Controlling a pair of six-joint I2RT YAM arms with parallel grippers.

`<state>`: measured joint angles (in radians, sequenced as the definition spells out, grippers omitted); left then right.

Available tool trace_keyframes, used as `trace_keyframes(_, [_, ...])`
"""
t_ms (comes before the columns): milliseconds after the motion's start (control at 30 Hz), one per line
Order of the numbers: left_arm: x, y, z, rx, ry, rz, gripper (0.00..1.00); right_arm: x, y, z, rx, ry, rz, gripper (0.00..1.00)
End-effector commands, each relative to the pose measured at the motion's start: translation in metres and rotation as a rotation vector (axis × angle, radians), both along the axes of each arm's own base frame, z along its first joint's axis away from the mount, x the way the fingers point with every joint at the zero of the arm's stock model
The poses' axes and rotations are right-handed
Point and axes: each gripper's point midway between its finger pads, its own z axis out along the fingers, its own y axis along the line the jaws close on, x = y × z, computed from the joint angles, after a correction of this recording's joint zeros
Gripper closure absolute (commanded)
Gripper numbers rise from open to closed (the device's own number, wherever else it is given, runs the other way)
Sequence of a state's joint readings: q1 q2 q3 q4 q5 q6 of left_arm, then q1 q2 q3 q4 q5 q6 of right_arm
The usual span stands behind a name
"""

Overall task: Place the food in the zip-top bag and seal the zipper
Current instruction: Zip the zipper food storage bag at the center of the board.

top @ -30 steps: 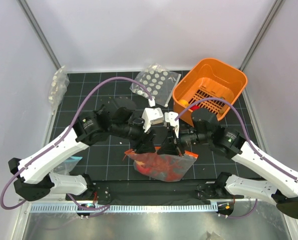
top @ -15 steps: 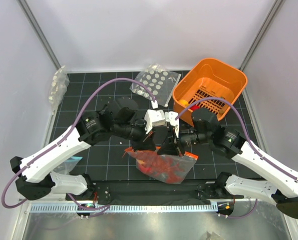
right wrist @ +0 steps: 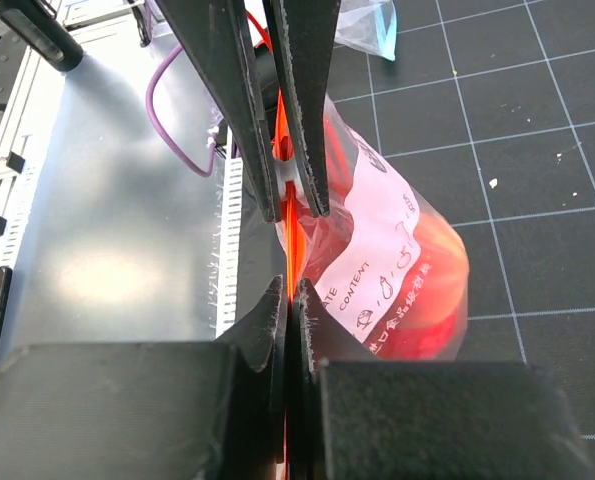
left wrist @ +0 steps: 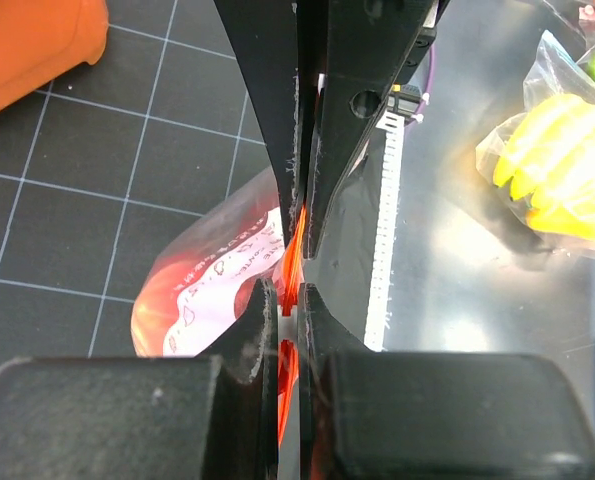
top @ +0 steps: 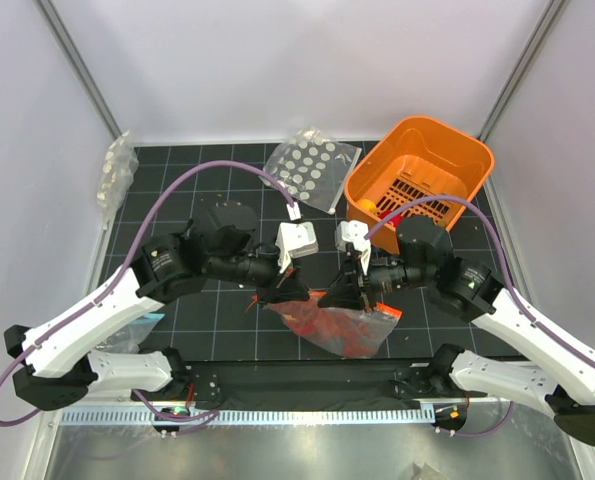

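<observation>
Food [top: 317,322] inside bag [top: 362,330]; bag on near side of basket [top: 447,150], toward arm bases. Sealing step in hand. Left gripper [left wrist: 289,300], right gripper [right wrist: 289,295] both clenched on zipper [right wrist: 289,235], tips close together. Next, likely: open both grippers in place, releasing strip.

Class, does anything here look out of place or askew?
A thin red strand pokes out left of the zip-top bag, beside the left gripper shut on its zipper: possibly a tentacle not tucked inside.
</observation>
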<state>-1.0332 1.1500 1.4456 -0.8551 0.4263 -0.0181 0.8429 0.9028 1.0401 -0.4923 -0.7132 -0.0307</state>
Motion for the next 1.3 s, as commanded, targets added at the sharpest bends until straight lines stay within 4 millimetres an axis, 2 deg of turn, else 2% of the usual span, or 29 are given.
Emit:
trace_keyframes(0, [-0.011, 0.046, -0.030, 0.165, 0.044, 0.054, 1.00, -0.008, -0.013, 0.018, 0.042, -0.027, 0.005, 0.99])
trace_keyframes(800, [-0.026, 0.076, -0.043, 0.200, 0.070, 0.088, 1.00, -0.014, -0.030, 0.022, 0.004, -0.057, -0.001, 0.99])
trace_keyframes(1267, [-0.031, 0.087, -0.049, 0.227, 0.080, 0.098, 1.00, -0.015, -0.037, 0.021, -0.020, -0.082, -0.013, 0.99])
